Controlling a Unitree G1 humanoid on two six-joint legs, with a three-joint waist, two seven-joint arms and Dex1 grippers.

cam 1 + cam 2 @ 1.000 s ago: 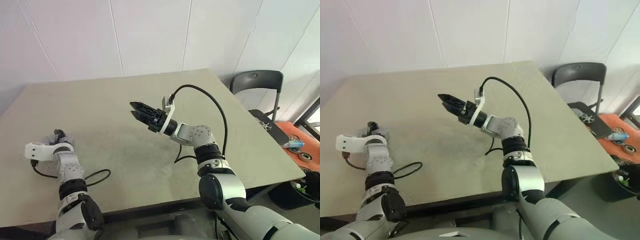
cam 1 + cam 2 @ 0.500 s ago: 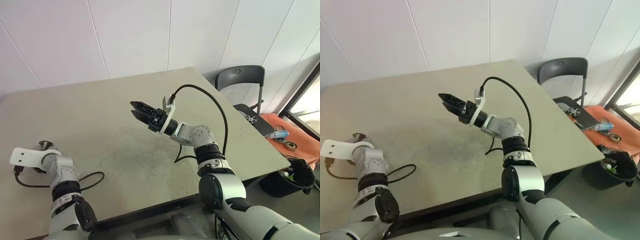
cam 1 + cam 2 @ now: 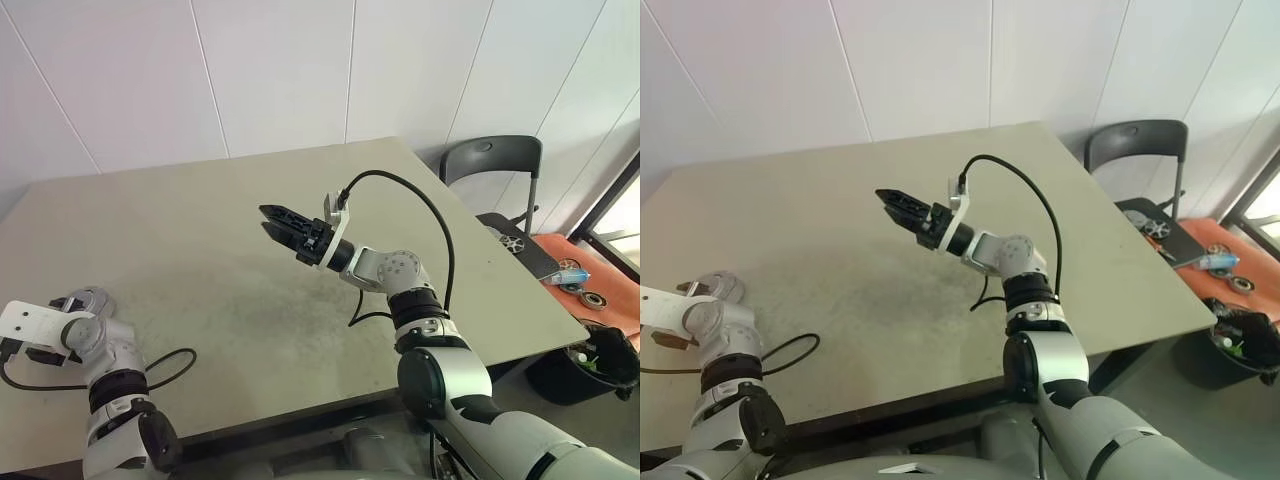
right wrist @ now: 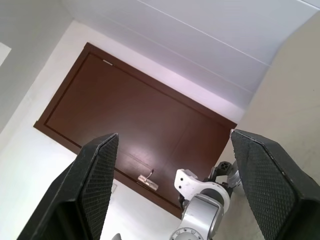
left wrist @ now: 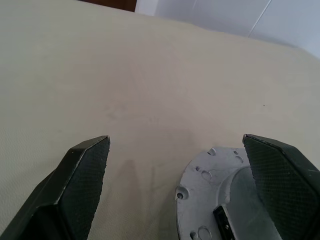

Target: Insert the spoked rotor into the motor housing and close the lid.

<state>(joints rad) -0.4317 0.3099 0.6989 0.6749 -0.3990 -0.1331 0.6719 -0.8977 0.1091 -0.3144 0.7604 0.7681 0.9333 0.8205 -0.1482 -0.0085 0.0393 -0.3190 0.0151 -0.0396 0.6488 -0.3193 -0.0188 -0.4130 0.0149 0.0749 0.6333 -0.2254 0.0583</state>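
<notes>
Left claw: spread wide with nothing in its grip, low over the surface at the lower left of the head view.
Grey disc: a round silvery-grey part with small holes along its edge, flat on the surface between the left claw's fingers, nearer one than the other. Whether a finger touches it cannot be told, nor which of the task's parts it is. In the head view it sits at the far lower left, by the surface's edge.
Right claw: fingers parted, gripping nothing, held in the air over the middle of the surface and pointing toward the frame's left.
Between the claws: well apart, with bare tan surface from one to the other.
Cables: a black cable arches up from the right wrist and drops behind the forearm. Another black cable lies looped on the surface near the left arm.
Chair: dark, standing past the surface's right corner, at the centre right of the frame. Small round parts lie on its seat.
Far right: an orange pad with more small parts on it, and a dark bin below it.
Backdrop: white panelled wall across the top of the frame. The right wrist view looks toward a brown door.
</notes>
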